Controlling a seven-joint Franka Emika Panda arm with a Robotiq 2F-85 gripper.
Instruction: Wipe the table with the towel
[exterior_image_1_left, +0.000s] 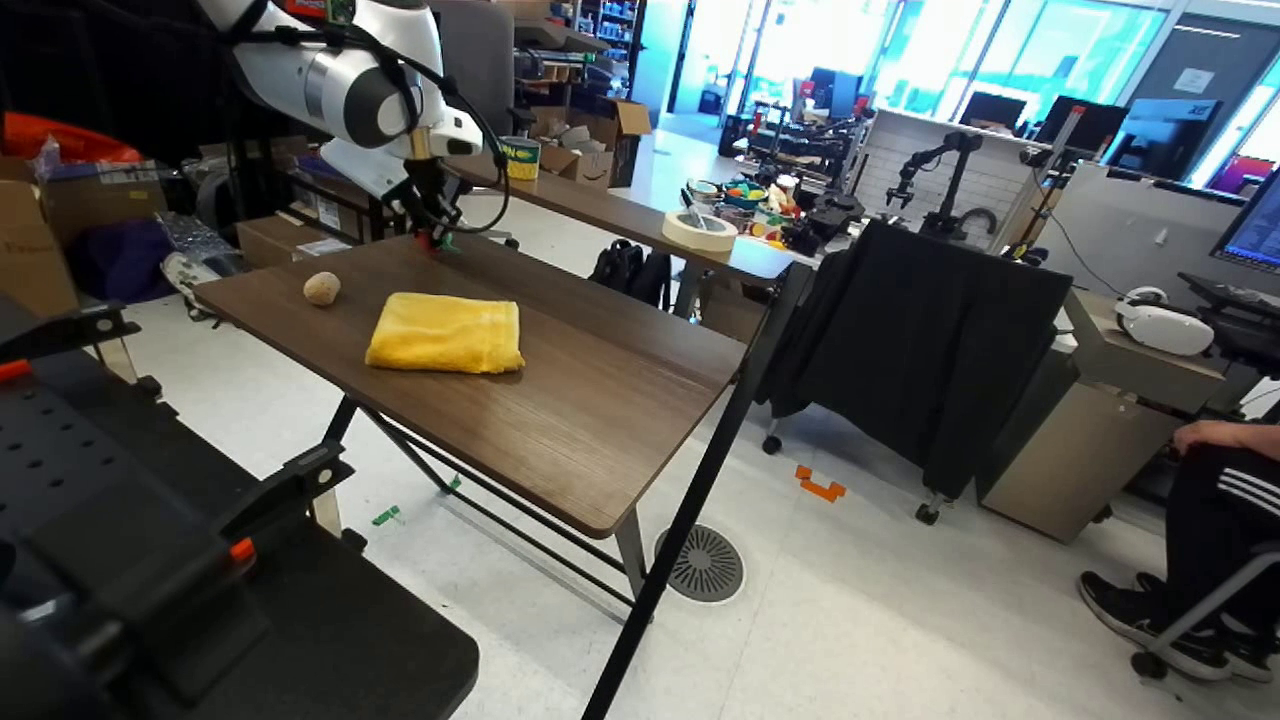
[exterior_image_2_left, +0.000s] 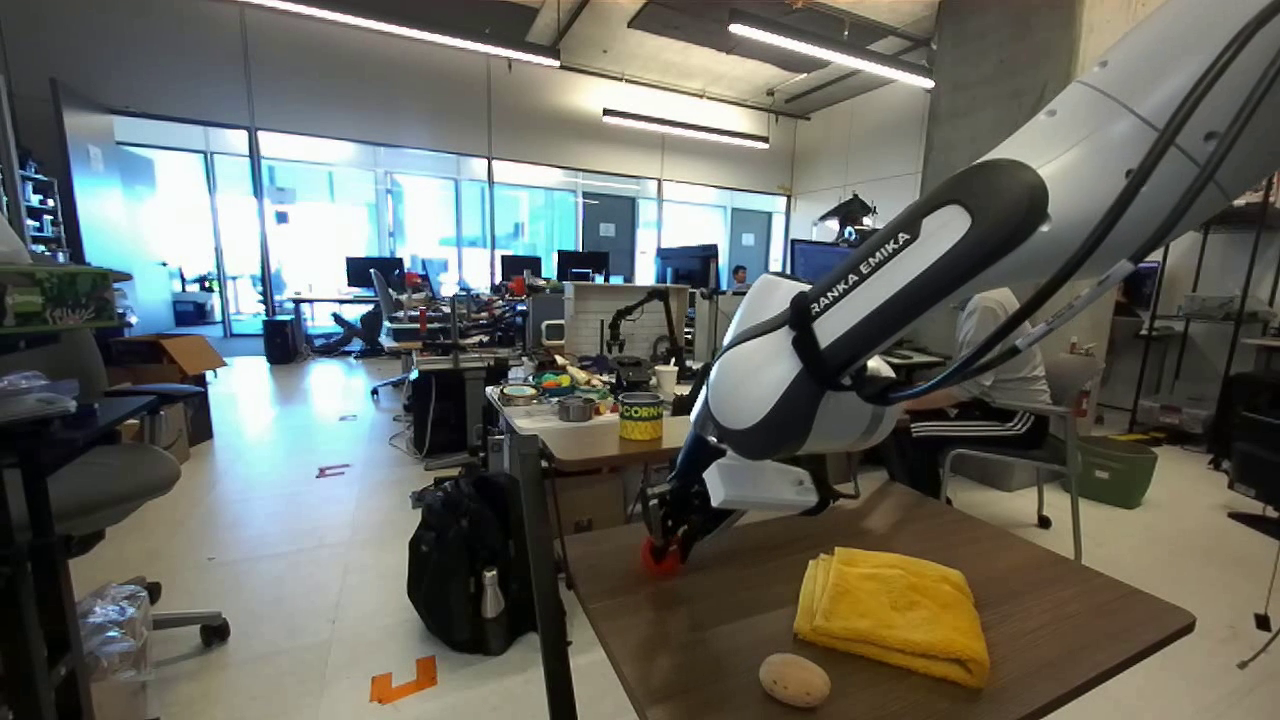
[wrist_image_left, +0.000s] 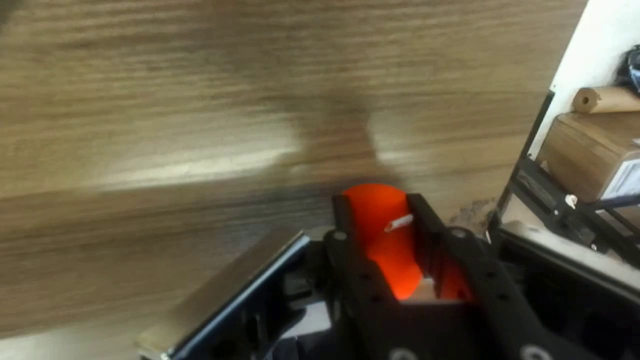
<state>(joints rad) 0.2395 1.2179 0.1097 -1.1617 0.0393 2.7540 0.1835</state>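
Both tips of the black two-fingered gripper (wrist_image_left: 378, 210) were clamped on a small, rounded, red-orange object (exterior_image_2_left: 660, 560), one against each flank in the wrist view; its material could not be told. Directly below the gripper, near one corner, was the large, dark brown, wood-grain table (exterior_image_1_left: 610, 410), though whether the red-orange object touched it was unclear.

Next out, well apart from the gripper, lay the bright yellow, folded, soft-looking cloth towel (exterior_image_1_left: 445, 335), flat on the table and diagonally inward from that corner, with wood grain showing between. Foreshortening hid which of its sides was longer. To one side of the towel, apart from it and from the gripper too, sat a small beige ball (exterior_image_2_left: 795, 680).

The coming move seemed to turn on that inward diagonal: wiping would call for the gripper to part with the red-orange object, then cross to the towel. Beyond the towel, farthest from the gripper, stretched the opposite end of the table.
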